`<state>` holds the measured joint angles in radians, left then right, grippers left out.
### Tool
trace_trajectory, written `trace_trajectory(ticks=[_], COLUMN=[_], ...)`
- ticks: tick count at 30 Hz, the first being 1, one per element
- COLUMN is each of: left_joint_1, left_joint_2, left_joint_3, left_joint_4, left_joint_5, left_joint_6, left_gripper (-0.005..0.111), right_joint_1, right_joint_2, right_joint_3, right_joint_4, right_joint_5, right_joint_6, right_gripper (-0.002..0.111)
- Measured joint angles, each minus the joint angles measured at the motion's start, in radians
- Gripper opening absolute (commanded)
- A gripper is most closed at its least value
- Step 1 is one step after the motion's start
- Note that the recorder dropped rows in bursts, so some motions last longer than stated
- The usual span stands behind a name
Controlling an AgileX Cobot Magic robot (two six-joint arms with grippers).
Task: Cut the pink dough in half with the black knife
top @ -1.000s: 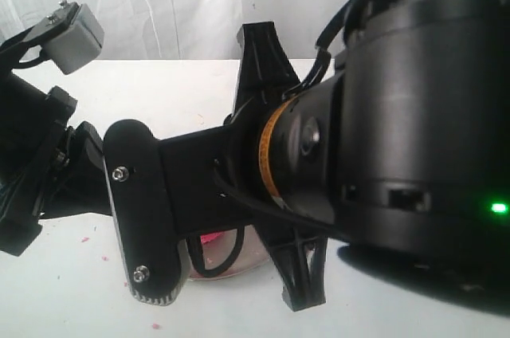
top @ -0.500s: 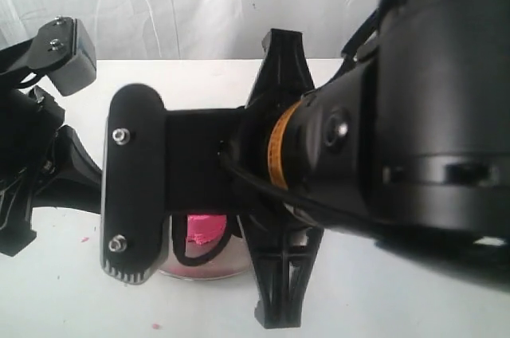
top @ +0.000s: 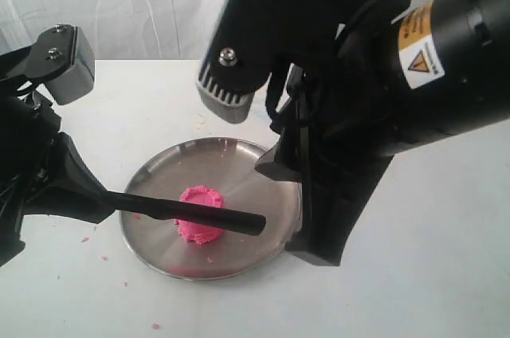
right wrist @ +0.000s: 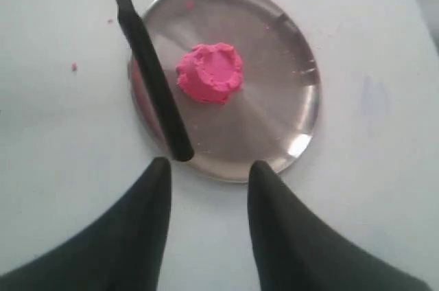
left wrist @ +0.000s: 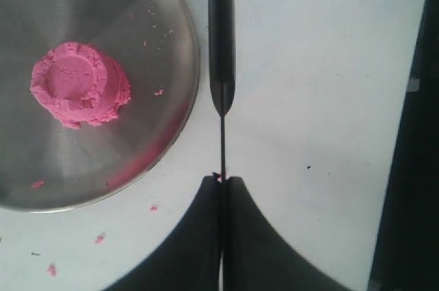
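Right hand [right wrist: 210, 165], spread, has risen clear; left hand [left wrist: 221, 181] pinches black knife [left wrist: 221, 44] by its blade; pressing could twist it.

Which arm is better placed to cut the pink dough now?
Left, probably: the left gripper is shut on the black knife near the pink dough; the right gripper stands open, empty.

3 cameras on 1 plate [top: 231, 167]
Exterior view looks obliquely down, close to the arms [top: 446, 59]; both wrist views face almost straight down at the worktop [top: 414, 274]; all 3 share the pink dough [top: 199, 198].
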<state>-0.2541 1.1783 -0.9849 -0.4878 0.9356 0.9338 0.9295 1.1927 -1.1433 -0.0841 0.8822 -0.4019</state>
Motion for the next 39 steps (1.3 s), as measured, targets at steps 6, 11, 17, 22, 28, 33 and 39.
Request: trace_trajectory(ticks=[6,11,17,22,28,33,39], left_joint_1=[0.000,0.000,0.000,0.000,0.000,0.000,0.000], left_joint_2=[-0.042,-0.050,-0.052,-0.052,-0.052,-0.052,-0.052], left_joint_3=[0.000,0.000,0.000,0.000,0.000,0.000,0.000], left_joint_4=[-0.037,-0.059,-0.068,-0.072,-0.074,-0.088,-0.097], left_joint_5=[0.030,0.040,0.040,0.022,0.015,0.015,0.015], left_joint_6=[0.072,0.089,0.110,0.112,0.114,0.114,0.114], left_gripper=[0.000,0.000,0.000,0.000,0.000,0.000,0.000], right_joint_1=[-0.139,-0.208,-0.228,-0.229,-0.229,-0.229,-0.229], right_joint_2=[0.060,0.103,0.119,0.121,0.126,0.126,0.143], right_joint_3=[0.030,0.037,0.043,0.096,0.130,0.130,0.130], right_joint_4=[0.321,0.446,0.530,0.545,0.567,0.574,0.576], right_joint_5=[0.016,0.027,0.021,0.012,-0.033,-0.073,-0.091], right_joint_6=[-0.280,-0.436,-0.545,-0.577,-0.608,-0.622,-0.630], right_gripper=[0.036,0.036,0.036,0.036,0.036,0.036,0.036])
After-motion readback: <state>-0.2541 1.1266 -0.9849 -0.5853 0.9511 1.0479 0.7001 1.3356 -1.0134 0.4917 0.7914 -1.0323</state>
